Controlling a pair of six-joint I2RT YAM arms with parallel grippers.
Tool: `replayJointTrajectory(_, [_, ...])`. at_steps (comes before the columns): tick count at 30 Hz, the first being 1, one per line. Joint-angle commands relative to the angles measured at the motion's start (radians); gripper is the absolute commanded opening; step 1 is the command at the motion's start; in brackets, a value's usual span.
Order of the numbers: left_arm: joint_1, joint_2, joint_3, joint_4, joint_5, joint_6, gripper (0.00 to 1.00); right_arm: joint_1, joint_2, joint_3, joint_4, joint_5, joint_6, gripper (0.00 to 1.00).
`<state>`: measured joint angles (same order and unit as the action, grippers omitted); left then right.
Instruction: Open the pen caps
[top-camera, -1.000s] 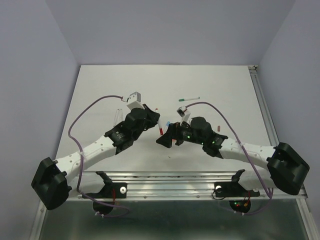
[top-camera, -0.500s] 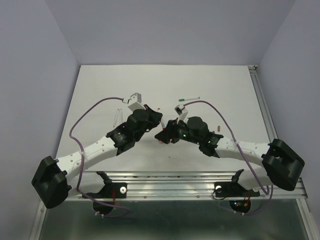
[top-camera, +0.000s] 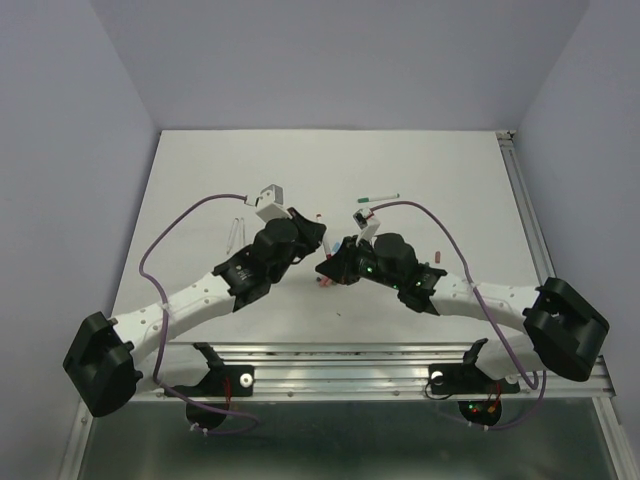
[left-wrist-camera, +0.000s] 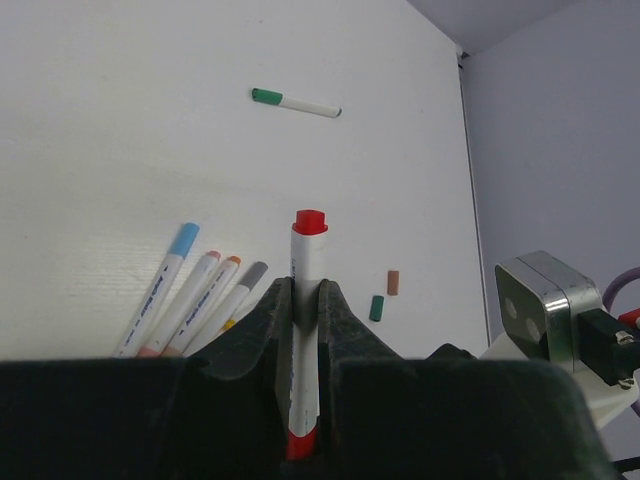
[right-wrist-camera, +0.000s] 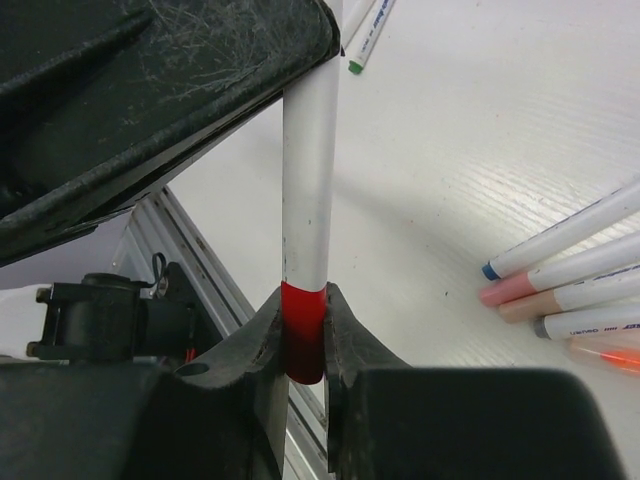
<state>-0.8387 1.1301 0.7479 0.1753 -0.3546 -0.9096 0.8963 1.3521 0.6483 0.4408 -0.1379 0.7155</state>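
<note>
A white pen (left-wrist-camera: 307, 275) with red ends stands between my left gripper's (left-wrist-camera: 305, 287) jaws, which are shut on its barrel. My right gripper (right-wrist-camera: 303, 292) is shut on the red pen cap (right-wrist-camera: 303, 335) at the pen's near end; the barrel (right-wrist-camera: 310, 180) rises from it into the left gripper's black fingers (right-wrist-camera: 150, 90). From above, the two grippers (top-camera: 311, 240) (top-camera: 327, 268) meet at the table's middle, the pen between them. Two loose pen caps, one brownish (left-wrist-camera: 393, 283) and one green (left-wrist-camera: 376, 308), lie on the table.
Several capped pens (left-wrist-camera: 195, 290) (right-wrist-camera: 575, 265) lie side by side just beside the grippers. A green-capped pen (top-camera: 380, 197) (left-wrist-camera: 296, 102) lies farther back. The metal rail (top-camera: 340, 365) runs along the near table edge.
My right gripper has moved left onto the pen's near end and closed from open onto the red cap. The left gripper has kept its hold.
</note>
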Motion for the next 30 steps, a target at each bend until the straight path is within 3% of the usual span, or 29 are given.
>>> replayJointTrajectory(1, [-0.002, -0.021, 0.001, 0.073, -0.111, 0.028, 0.00, 0.013, -0.036, 0.030, 0.027, -0.075, 0.001, 0.01])
replayJointTrajectory(4, [0.039, -0.004, -0.002, 0.133, -0.106, 0.083, 0.00, 0.012, -0.077, -0.002, 0.012, -0.156, 0.015, 0.01])
replayJointTrajectory(10, [0.258, 0.084, 0.037, 0.230, -0.072, 0.120, 0.00, 0.033, -0.154, -0.131, 0.029, -0.368, 0.114, 0.01])
replayJointTrajectory(14, [0.339, 0.134, 0.080, 0.237, -0.058, 0.136, 0.00, 0.044, -0.214, -0.234, 0.068, -0.397, 0.174, 0.01])
replayJointTrajectory(19, [0.369, 0.128, 0.110, 0.213, 0.017, 0.241, 0.00, 0.041, -0.301, -0.221, -0.107, -0.209, 0.145, 0.01])
replayJointTrajectory(25, [0.371, 0.152, 0.192, -0.139, -0.026, 0.376, 0.00, -0.015, -0.243, -0.078, -0.407, -0.030, 0.073, 0.01])
replayJointTrajectory(30, [0.372, 0.238, 0.183, -0.278, -0.060, 0.430, 0.00, -0.147, -0.179, 0.019, -0.614, 0.070, -0.007, 0.01])
